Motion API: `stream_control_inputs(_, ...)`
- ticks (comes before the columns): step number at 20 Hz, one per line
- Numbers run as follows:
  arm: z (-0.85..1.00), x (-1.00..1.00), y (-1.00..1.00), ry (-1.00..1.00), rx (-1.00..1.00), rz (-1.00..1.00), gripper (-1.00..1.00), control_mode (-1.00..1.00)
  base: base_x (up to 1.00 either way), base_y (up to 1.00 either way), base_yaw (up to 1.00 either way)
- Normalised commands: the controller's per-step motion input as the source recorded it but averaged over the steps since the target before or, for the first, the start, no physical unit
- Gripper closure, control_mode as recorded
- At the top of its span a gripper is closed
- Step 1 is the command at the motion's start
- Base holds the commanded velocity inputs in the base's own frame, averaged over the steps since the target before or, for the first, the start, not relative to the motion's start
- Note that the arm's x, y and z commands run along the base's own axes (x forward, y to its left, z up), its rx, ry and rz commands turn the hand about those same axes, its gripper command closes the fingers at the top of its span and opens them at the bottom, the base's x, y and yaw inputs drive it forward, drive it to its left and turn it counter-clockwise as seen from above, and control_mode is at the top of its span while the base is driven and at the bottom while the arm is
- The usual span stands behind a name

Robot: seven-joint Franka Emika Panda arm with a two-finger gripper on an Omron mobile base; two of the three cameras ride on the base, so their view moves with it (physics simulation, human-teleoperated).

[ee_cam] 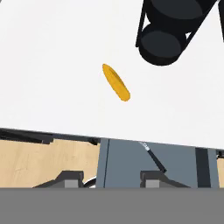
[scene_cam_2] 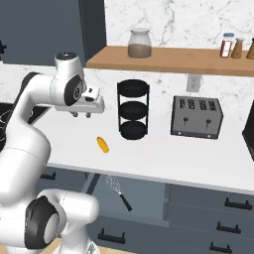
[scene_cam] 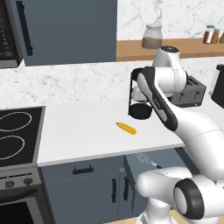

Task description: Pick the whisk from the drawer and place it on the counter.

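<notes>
Whisk [scene_cam_2: 118, 190] lies in open drawer [scene_cam_2: 149, 196] below counter [scene_cam_2: 163, 158] edge.

A rendered home kitchen: slate-blue cabinets [scene_cam: 83, 188] under a white counter [scene_cam: 87, 135], a black stovetop [scene_cam: 17, 133] at the counter's left edge, a toaster [scene_cam_2: 196, 117], marble backsplash [scene_cam_2: 168, 20], and a wooden shelf [scene_cam_2: 168, 62] holding jars.

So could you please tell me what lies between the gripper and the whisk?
In the right base view, the yellow item on the counter lies between the raised gripper and the whisk.
</notes>
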Motion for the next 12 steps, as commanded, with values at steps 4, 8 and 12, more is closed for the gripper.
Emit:
stream_control_inputs(4,0.00,0.00,0.00,0.00,0.00,0.00,-1.00,1.00,0.00,0.00,0.00)
stream_control_inputs(8,0.00,0.00,0.00,0.00,0.00,0.00,-1.00,1.00,-0.06,0.14,0.00)
stream_control_inputs(12,0.00,0.00,0.00,0.00,0.00,0.00,-1.00,1.00,-0.04,0.74,-0.01)
